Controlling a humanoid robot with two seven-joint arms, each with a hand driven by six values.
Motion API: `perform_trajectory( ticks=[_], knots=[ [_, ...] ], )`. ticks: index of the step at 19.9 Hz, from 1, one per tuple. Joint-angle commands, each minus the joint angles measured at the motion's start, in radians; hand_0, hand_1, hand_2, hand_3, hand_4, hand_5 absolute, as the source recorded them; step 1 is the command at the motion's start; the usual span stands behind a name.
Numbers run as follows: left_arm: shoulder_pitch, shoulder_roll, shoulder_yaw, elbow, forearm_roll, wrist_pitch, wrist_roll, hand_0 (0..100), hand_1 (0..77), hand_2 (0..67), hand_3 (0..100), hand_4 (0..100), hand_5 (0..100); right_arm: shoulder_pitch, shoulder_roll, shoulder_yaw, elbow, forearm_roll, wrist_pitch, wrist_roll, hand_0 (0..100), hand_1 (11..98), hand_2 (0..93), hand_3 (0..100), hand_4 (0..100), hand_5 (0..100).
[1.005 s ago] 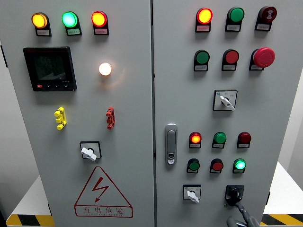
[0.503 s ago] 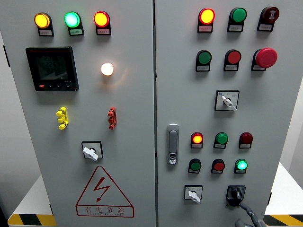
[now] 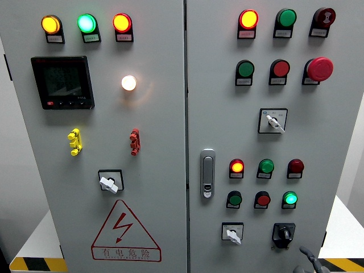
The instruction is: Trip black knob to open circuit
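Right hand just below black knob, finger state unclear; advise pinching knob squarely, twisting firmly

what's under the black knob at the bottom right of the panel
Below the black rotary knob is bare grey cabinet door, with the right robot hand fingertips rising at the frame's bottom edge. The rest of the hand is out of frame.

matt grey painted metal cabinet, glossy black plastic knob.
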Motion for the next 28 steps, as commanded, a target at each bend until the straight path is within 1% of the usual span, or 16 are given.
perform_trajectory(
  ticks=[1,2,3,4,5,7,9,11,12,14,16,17,18,20,23,28],
  knots=[
    [0.001,0.000,0.000,0.000,0.000,0.000,0.000,0,3.0,13.0,21,7,1,-0.028,-0.0003,-0.004,0.024,-0.002,0.000,0.000,100,50.1,1.4,94,100,100],
    [0.000,0.000,0.000,0.000,0.000,0.000,0.000,0,2.9,13.0,21,7,1,-0.039,0.0012,-0.004,0.037,-0.002,0.000,0.000,100,47.8,1.3,86,90,100],
    [0.001,0.000,0.000,0.000,0.000,0.000,0.000,0,2.9,13.0,21,7,1,-0.051,0.0013,-0.004,0.047,-0.002,0.000,0.000,99,47.8,1.3,75,76,100],
    [0.000,0.000,0.000,0.000,0.000,0.000,0.000,0,2.9,13.0,21,7,1,-0.068,0.0028,-0.004,0.066,-0.002,0.002,0.000,99,47.8,1.3,65,63,92],
    [0.000,-0.001,0.000,0.000,0.000,0.000,0.000,0,2.9,13.0,21,7,1,-0.079,0.0058,-0.004,0.081,-0.002,0.002,0.000,99,47.8,1.3,58,53,81],
    [0.000,-0.001,0.000,0.000,0.000,0.000,0.000,0,2.9,13.0,21,7,1,-0.091,0.0135,-0.004,0.096,-0.003,0.002,0.000,99,48.0,1.9,49,44,72],
    [0.000,-0.001,0.000,0.000,0.000,0.000,0.000,0,2.9,13.0,21,7,1,-0.097,0.0150,-0.007,0.110,-0.003,0.002,-0.001,99,48.7,3.5,42,37,67],
    [0.000,-0.001,0.000,0.000,0.000,0.000,0.000,0,3.0,13.0,21,7,1,-0.108,0.0166,-0.007,0.126,-0.003,0.002,-0.001,99,49.7,4.6,38,34,64],
    [0.000,0.000,0.000,0.000,0.000,0.000,0.000,0,3.0,13.0,21,7,1,-0.113,0.0227,-0.007,0.132,-0.003,0.002,-0.001,98,49.8,5.1,35,32,62],
    [0.000,0.000,0.000,0.000,0.000,0.000,0.000,0,3.0,13.0,21,7,1,-0.123,0.0273,-0.007,0.135,-0.012,0.000,-0.001,98,50.5,5.6,35,30,60],
    [0.000,0.000,0.000,0.000,0.000,0.000,0.000,0,3.0,13.0,21,7,1,-0.142,0.0426,-0.009,0.146,-0.017,0.002,0.000,98,50.6,6.2,33,29,59],
    [0.000,-0.001,0.000,0.000,0.000,0.000,0.000,0,3.0,13.0,21,7,1,-0.143,0.0457,-0.009,0.146,-0.021,0.002,0.000,97,50.7,6.4,32,29,59],
    [0.000,0.000,0.000,0.000,0.000,0.000,0.000,0,3.0,13.0,21,7,1,-0.142,0.0579,-0.010,0.147,-0.050,-0.001,-0.001,97,50.7,6.5,32,28,58],
    [0.000,0.000,0.000,0.000,0.000,0.000,0.000,0,3.0,13.0,21,7,1,-0.146,0.0580,-0.018,0.149,-0.075,-0.003,-0.001,97,50.9,6.9,33,29,59],
    [0.000,0.000,0.000,0.000,0.000,0.000,0.000,0,3.0,13.0,21,7,1,-0.182,0.0519,-0.049,0.162,-0.092,-0.006,0.006,97,51.1,7.2,33,29,59],
    [0.001,0.000,0.000,0.000,0.000,0.000,0.000,0,3.1,13.0,21,7,1,-0.199,0.0565,-0.050,0.178,-0.109,-0.008,0.010,96,51.3,7.4,30,27,55]
  ],
)
